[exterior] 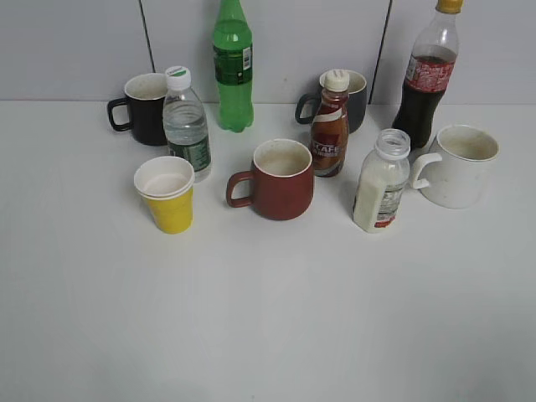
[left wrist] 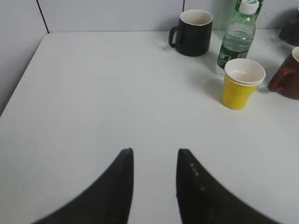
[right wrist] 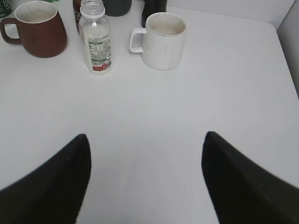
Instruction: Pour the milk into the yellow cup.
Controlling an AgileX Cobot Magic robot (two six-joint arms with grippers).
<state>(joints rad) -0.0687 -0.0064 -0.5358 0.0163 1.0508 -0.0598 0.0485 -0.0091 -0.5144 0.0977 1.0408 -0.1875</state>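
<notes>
The milk bottle (exterior: 381, 186) stands upright and uncapped on the white table, between the dark red mug and the white mug; it also shows in the right wrist view (right wrist: 95, 41). The yellow cup (exterior: 166, 194) stands upright at the left, in front of the water bottle, and shows in the left wrist view (left wrist: 241, 84). My left gripper (left wrist: 154, 151) is partly closed and empty over bare table, well short of the cup. My right gripper (right wrist: 145, 136) is wide open and empty, well short of the milk. Neither gripper shows in the exterior view.
A dark red mug (exterior: 279, 180), a white mug (exterior: 459, 166), a brown coffee bottle (exterior: 330, 126), a water bottle (exterior: 186, 124), a black mug (exterior: 142, 109), a green bottle (exterior: 233, 67), a cola bottle (exterior: 429, 75) and a grey mug (exterior: 354, 99) crowd the back.
</notes>
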